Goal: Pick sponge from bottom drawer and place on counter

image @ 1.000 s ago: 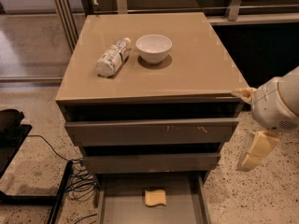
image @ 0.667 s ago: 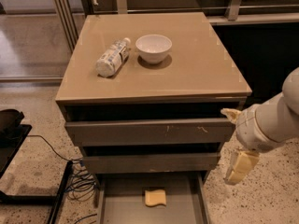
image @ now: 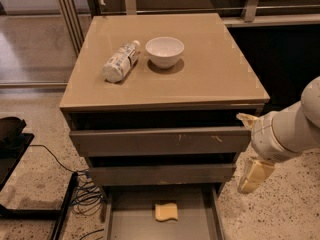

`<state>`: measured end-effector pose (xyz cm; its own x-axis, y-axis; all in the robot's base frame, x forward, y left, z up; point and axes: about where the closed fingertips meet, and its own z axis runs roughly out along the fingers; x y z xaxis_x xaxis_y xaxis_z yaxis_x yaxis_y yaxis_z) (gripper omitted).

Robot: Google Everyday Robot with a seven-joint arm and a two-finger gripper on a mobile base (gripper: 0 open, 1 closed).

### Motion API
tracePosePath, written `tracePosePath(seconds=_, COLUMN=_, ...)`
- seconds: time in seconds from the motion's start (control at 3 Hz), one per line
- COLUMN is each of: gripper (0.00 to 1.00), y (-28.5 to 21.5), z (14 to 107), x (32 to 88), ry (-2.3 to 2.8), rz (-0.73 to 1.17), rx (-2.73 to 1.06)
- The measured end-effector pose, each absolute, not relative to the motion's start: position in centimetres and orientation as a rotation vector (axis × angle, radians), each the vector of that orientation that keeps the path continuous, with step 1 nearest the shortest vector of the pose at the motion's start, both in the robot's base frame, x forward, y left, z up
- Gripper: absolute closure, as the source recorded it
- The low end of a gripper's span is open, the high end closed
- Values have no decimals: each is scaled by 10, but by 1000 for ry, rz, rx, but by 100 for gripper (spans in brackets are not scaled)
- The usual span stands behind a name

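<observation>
The sponge (image: 166, 211) is a small pale yellow pad lying flat on the floor of the bottom drawer (image: 131, 223), which is pulled out at the lower edge of the view. The counter (image: 210, 74) is the glossy taupe top of the cabinet. My gripper (image: 250, 148) hangs at the cabinet's right front corner, level with the two upper drawers. It is above and to the right of the sponge and apart from it. Its two yellow foam fingers (image: 255, 175) stand wide apart with nothing between them.
A white bowl (image: 164, 51) and a plastic bottle (image: 120, 62) lying on its side sit on the back left of the counter. The two upper drawers (image: 160, 141) are slightly ajar. Black cables and equipment (image: 30, 184) lie on the floor to the left.
My arm and gripper have moved down at the cabinet's right front corner. The sponge and the drawers have not moved.
</observation>
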<state>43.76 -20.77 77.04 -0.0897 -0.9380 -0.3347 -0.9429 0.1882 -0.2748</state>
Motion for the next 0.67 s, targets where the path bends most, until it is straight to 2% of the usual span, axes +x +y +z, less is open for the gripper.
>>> tracePosePath(seconds=0.67, gripper=0, y=-163, z=651, x=402, ry=1998, rz=249, rx=-1921)
